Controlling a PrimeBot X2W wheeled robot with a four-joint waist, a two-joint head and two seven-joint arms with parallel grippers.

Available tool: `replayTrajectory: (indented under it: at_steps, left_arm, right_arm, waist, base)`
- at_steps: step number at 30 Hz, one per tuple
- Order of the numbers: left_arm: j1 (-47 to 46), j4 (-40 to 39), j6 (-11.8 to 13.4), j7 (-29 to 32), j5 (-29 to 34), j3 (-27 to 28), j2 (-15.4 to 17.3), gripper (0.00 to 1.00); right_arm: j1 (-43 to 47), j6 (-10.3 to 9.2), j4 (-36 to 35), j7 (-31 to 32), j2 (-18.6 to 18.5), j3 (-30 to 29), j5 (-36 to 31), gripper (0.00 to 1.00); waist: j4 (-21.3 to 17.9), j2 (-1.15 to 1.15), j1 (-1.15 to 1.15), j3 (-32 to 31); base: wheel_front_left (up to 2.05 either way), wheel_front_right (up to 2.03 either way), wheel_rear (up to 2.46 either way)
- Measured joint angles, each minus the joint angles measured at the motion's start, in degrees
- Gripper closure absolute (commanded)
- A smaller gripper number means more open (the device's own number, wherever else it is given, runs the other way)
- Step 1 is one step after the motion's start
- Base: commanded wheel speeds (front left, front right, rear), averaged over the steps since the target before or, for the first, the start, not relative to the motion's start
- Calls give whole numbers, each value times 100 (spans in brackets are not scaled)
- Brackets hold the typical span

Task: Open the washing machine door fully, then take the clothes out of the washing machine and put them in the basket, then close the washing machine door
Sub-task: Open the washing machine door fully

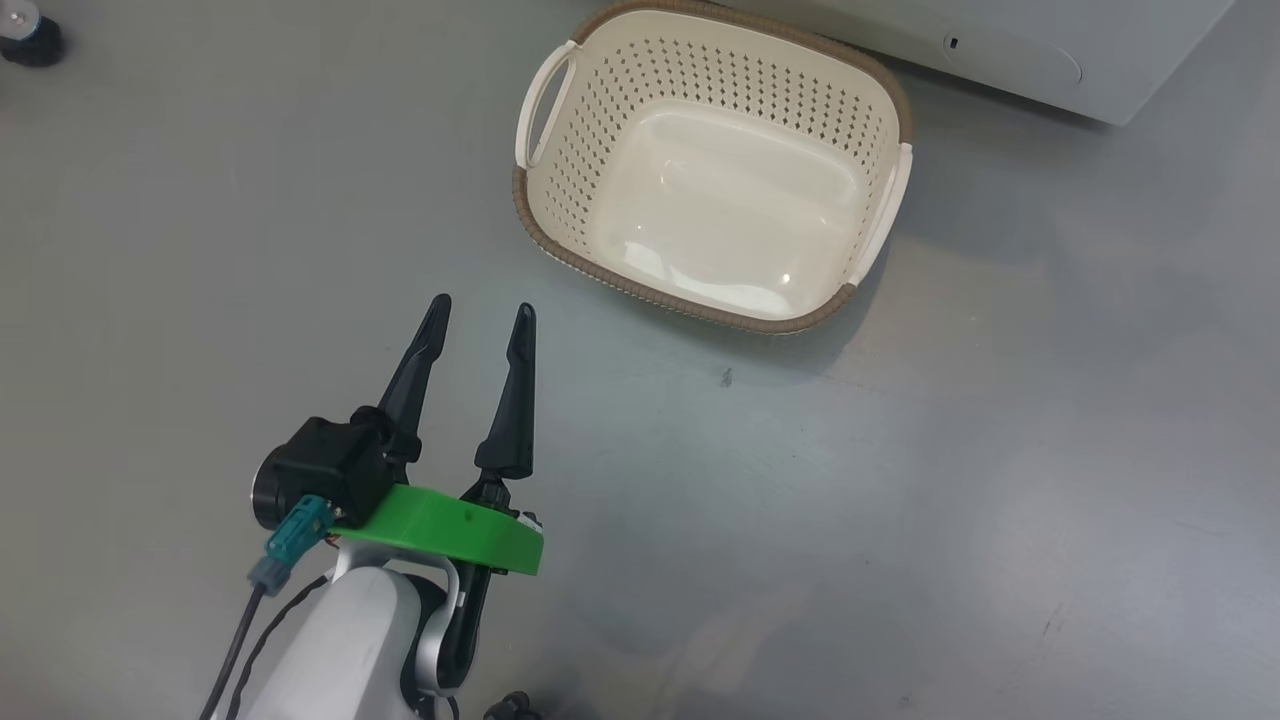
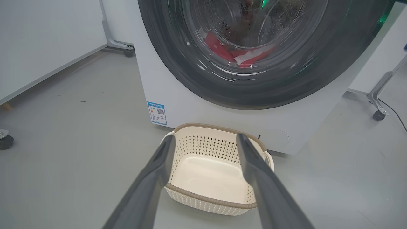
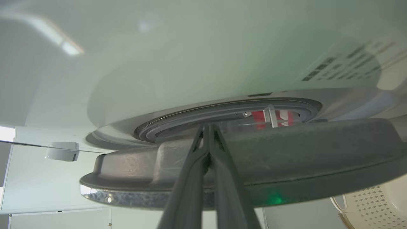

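**Q:** Which markings can be read?

**A:** A small blue label sticker (image 2: 157,113) with a square code sits at the lower left of the white front-loading washing machine (image 2: 178,92), centre left of the left wrist view. Its print is too small to read. Rows of dark print (image 3: 346,60) at the upper right of the right wrist view are blurred beyond reading.

**Q:** How are the arms posed?

**A:** At the lower left of the head view, a pale forearm (image 1: 340,640) with a green wrist collar (image 1: 440,525) carries the left gripper (image 1: 480,310). Its two dark fingers are spread wide and hold nothing. They point up-frame toward the cream perforated plastic basket with a brown rim (image 1: 700,80). The right gripper (image 3: 208,127), at the centre of its wrist view, has its fingers pressed together. The tips lie at the edge of the round black-rimmed glass door (image 3: 286,152), by the gap between door and machine; contact cannot be told.

**Q:** Where are the task's things?

**A:** The basket stands on the grey floor (image 1: 900,500), just in front of the machine. The red-and-white clothes (image 2: 222,47) lie inside the drum behind the door glass, upper centre of the left wrist view.
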Motion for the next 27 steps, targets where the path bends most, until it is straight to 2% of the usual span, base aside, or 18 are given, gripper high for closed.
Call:
replayTrajectory:
  at_steps: [8, 27]
  left_arm:
    - [2, -3, 0, 0, 23, 15, 1, 0]
    - [8, 38, 11, 0, 164, 89, 1, 0]
  right_arm:
    - [-1, 0, 260, 361, -2, 40, 55, 100]
    - [212, 0, 553, 613, 109, 124, 63, 100]
  waist:
    - [4, 0, 0, -57]
    - [-107, 0, 0, -290]
  base:
    - [0, 0, 0]
    - [0, 0, 0]
